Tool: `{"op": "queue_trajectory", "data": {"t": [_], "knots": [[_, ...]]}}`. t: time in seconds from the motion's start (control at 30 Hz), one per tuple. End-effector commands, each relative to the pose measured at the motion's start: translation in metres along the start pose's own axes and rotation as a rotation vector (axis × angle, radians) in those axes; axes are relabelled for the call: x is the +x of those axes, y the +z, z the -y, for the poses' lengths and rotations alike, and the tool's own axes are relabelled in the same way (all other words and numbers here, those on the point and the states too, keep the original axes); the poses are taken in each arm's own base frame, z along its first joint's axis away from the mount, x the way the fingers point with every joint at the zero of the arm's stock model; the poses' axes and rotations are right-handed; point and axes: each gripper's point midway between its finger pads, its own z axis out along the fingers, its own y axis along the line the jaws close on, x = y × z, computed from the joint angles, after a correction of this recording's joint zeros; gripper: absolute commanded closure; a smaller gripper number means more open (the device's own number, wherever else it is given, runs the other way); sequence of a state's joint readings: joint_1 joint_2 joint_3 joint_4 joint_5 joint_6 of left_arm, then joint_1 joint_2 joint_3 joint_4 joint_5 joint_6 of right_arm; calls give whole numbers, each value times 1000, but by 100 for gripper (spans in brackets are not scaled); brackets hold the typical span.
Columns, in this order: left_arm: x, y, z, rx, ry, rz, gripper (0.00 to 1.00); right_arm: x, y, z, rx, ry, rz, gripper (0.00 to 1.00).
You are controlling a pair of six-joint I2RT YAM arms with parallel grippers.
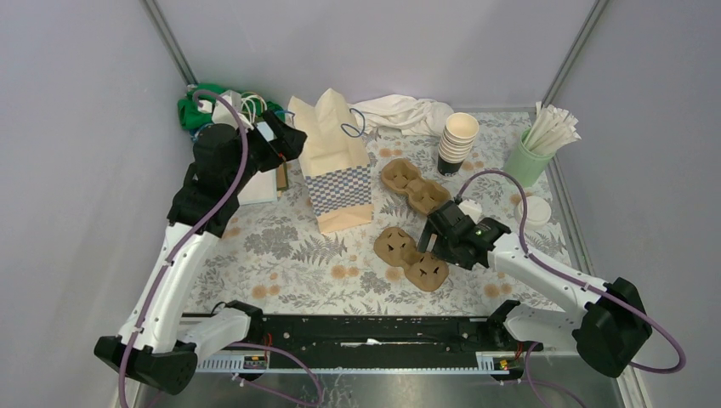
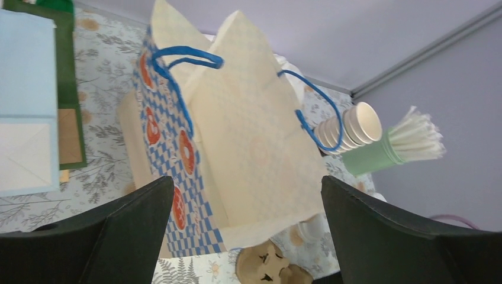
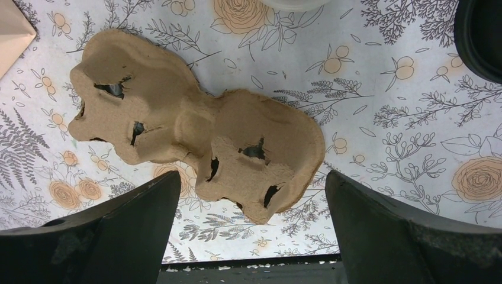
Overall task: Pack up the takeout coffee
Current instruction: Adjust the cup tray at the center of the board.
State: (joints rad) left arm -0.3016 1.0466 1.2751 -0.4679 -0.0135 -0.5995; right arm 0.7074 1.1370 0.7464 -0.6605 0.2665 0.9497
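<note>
The takeout coffee cups stand as one nested stack at the back right, cream inside with a dark bottom cup; the left wrist view shows the stack behind the bag's blue handle. A cream paper bag with blue checks stands upright, mouth open. Two brown pulp carriers lie on the cloth, one behind and one in front. My left gripper hangs open beside the bag, holding nothing. My right gripper is open just above the front carrier.
A mint-green tumbler of white wrapped straws stands at the back right, with white lids in front of it. A white cloth lies behind the bag. Green bags and flat paper packets fill the back left corner.
</note>
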Motion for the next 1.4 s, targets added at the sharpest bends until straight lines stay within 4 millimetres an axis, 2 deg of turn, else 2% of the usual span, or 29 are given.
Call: {"op": "queue_trajectory", "data": {"t": [0.0, 0.27, 0.5, 0.77, 0.97, 1.07, 1.1, 1.13, 1.37], "knots": [[-3, -15, 35, 170, 22, -35, 1, 1, 2, 2, 9, 27, 14, 0], [26, -25, 54, 274, 39, -122, 1, 7, 8, -3, 14, 37, -13, 2], [33, -40, 77, 364, 81, -141, 1, 16, 18, -1, 64, 53, -32, 0], [48, -45, 92, 415, 107, -177, 1, 25, 26, -2, 119, 34, -48, 1], [65, -50, 103, 454, 141, -215, 1, 20, 22, -2, 129, 32, -33, 15], [77, -52, 106, 477, 161, -242, 1, 14, 14, -3, 122, 35, -17, 23], [87, -53, 108, 490, 168, -270, 1, 9, 8, -3, 118, 38, 2, 29], [91, -53, 109, 493, 173, -280, 1, 7, 6, -3, 114, 39, 8, 32], [115, -58, 121, 530, 206, -328, 1, 4, 1, -3, 104, 42, 24, 33]]}}
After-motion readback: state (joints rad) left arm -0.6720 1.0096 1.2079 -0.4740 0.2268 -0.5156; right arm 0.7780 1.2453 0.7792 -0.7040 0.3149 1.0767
